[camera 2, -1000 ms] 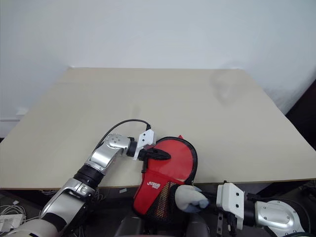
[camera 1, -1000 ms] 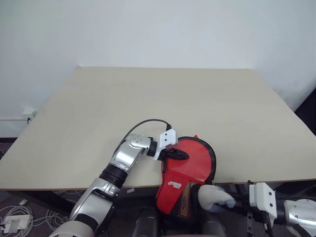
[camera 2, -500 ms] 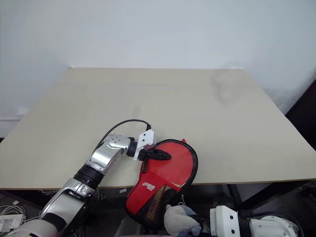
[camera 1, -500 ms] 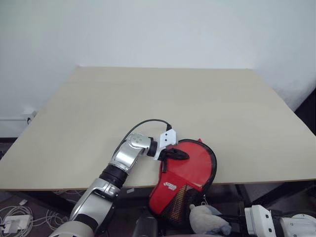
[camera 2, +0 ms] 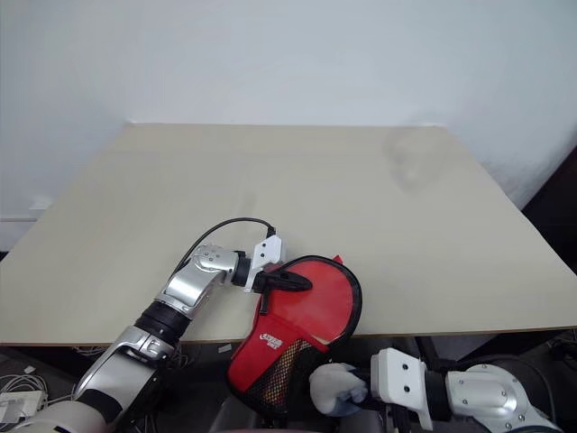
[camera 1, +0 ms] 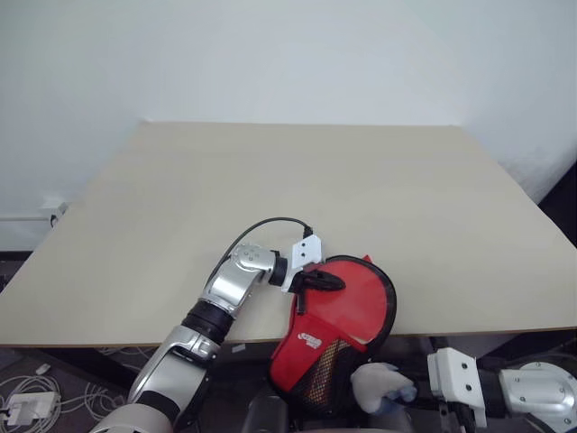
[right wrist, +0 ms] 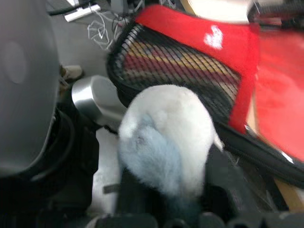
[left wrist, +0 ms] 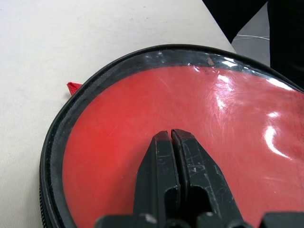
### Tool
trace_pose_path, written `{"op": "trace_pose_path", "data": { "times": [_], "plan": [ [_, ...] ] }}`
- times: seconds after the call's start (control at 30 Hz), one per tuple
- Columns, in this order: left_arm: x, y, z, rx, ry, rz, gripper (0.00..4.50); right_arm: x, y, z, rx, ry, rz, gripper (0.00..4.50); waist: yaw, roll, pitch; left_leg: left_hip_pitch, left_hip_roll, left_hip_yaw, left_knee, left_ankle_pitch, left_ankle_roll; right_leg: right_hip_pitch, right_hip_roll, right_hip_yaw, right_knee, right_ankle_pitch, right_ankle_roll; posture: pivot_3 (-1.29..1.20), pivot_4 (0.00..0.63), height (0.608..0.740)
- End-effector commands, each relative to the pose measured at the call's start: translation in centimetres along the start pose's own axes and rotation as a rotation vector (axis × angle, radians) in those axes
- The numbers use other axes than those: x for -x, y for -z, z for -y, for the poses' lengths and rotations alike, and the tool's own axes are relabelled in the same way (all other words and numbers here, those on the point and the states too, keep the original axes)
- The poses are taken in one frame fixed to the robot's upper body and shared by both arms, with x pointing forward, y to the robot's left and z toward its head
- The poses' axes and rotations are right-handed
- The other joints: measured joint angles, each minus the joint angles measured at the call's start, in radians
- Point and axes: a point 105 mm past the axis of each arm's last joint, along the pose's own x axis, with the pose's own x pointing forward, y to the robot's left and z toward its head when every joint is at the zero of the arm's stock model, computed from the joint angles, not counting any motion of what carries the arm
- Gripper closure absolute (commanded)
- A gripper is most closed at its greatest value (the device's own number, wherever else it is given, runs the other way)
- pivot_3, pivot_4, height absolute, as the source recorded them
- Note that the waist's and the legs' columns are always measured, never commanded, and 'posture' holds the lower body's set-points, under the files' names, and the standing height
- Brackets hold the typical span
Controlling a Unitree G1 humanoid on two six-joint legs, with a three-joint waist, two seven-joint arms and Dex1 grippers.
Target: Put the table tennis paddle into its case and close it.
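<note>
Red zip case [camera 1: 341,323] lay half off the table's [camera 1: 297,198] near edge, left pincer [camera 1: 326,283] pressed together on its clear panel, right pincer [camera 2: 361,393] at the plush-ball charm [camera 2: 335,388], grip impossible to tell.

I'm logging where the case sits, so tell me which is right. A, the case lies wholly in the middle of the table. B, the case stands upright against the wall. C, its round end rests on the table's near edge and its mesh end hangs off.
C: the case lies with its round end on the table while the mesh end overhangs the near edge.
</note>
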Motion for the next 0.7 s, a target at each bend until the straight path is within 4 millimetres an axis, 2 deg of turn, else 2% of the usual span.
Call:
{"op": "trace_pose_path", "data": {
  "times": [0.03,0.17,0.23,0.3,0.43,0.53,0.7],
  "plan": [
    [0.1,1.2,0.2,0.029,-0.009,-0.038,4.50,1.2,-2.3,1.0,-0.002,-0.007,0.029,2.19,0.000,0.000,0.000,0.000,0.000,0.000,0.000,0.000,0.000,0.000,0.000,0.000,0.000,0.000,0.000,0.00,0.000,0.654],
    [0.4,1.0,-0.3,0.038,-0.041,-0.023,4.50,2.3,-4.8,3.0,-0.015,0.028,0.101,0.72,0.000,0.000,0.000,0.000,0.000,-0.001,0.001,0.000,0.000,0.000,0.000,-0.001,0.000,0.000,0.000,0.00,0.000,0.654],
    [0.7,0.7,-0.7,0.044,-0.062,-0.008,4.50,2.9,-6.4,6.2,-0.004,0.169,0.172,0.04,-0.001,-0.001,0.000,0.000,0.000,-0.001,0.001,0.000,0.000,0.001,0.000,-0.001,0.000,0.000,0.000,0.00,0.000,0.654],
    [0.8,0.4,-0.9,0.053,-0.079,0.003,4.50,3.2,-7.3,8.1,-0.028,0.237,0.218,0.04,-0.001,-0.001,0.000,0.000,0.001,-0.001,0.001,0.000,0.000,0.001,0.001,-0.001,0.000,0.000,0.000,0.00,0.000,0.654],
    [1.4,-0.3,-1.5,0.079,-0.127,0.035,4.50,2.4,-5.7,13.4,-0.155,0.465,0.197,0.04,-0.003,-0.001,0.000,0.000,0.001,-0.001,0.001,0.003,-0.004,0.001,0.001,-0.001,0.000,0.000,0.000,0.00,0.000,0.654],
    [2.2,-0.8,-1.8,0.109,-0.161,0.052,3.90,1.2,-4.1,15.4,-0.219,0.569,0.166,0.00,-0.008,0.000,0.001,-0.001,0.000,-0.001,0.001,0.003,-0.005,0.000,0.001,-0.001,0.000,0.000,0.000,0.00,0.000,0.654],
    [4.1,-2.2,-2.1,0.122,-0.237,0.109,2.14,-1.0,-1.3,15.9,-0.336,0.611,0.118,0.00,-0.023,0.001,0.001,-0.003,0.000,0.001,0.001,0.004,-0.006,-0.003,0.001,0.000,0.002,0.000,0.000,0.00,0.000,0.654]
  ]
}}
